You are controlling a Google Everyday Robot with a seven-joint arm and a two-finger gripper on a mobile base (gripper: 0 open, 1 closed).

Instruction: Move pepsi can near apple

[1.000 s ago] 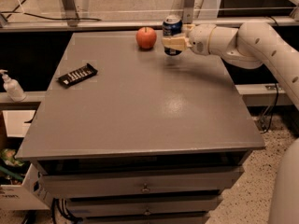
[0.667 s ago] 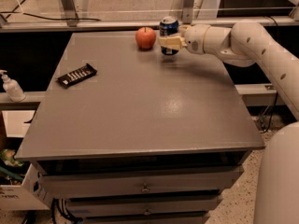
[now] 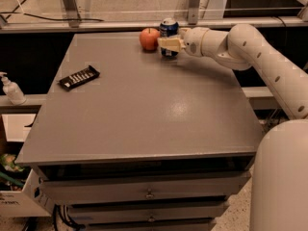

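Observation:
The dark blue pepsi can with a silver top stands upright at the far edge of the grey table. The red-orange apple sits just to its left, a small gap apart. My gripper reaches in from the right on the white arm, and its cream fingers are closed around the can's middle. The can's middle is hidden behind the fingers.
A flat black bar with white markings lies on the table's left side. A white pump bottle stands on a ledge to the left. Metal frame posts rise behind the far edge. Drawers sit below the tabletop.
The gripper has carried the can a little to the left, closing the gap to the apple. The apple and the black bar have not moved.

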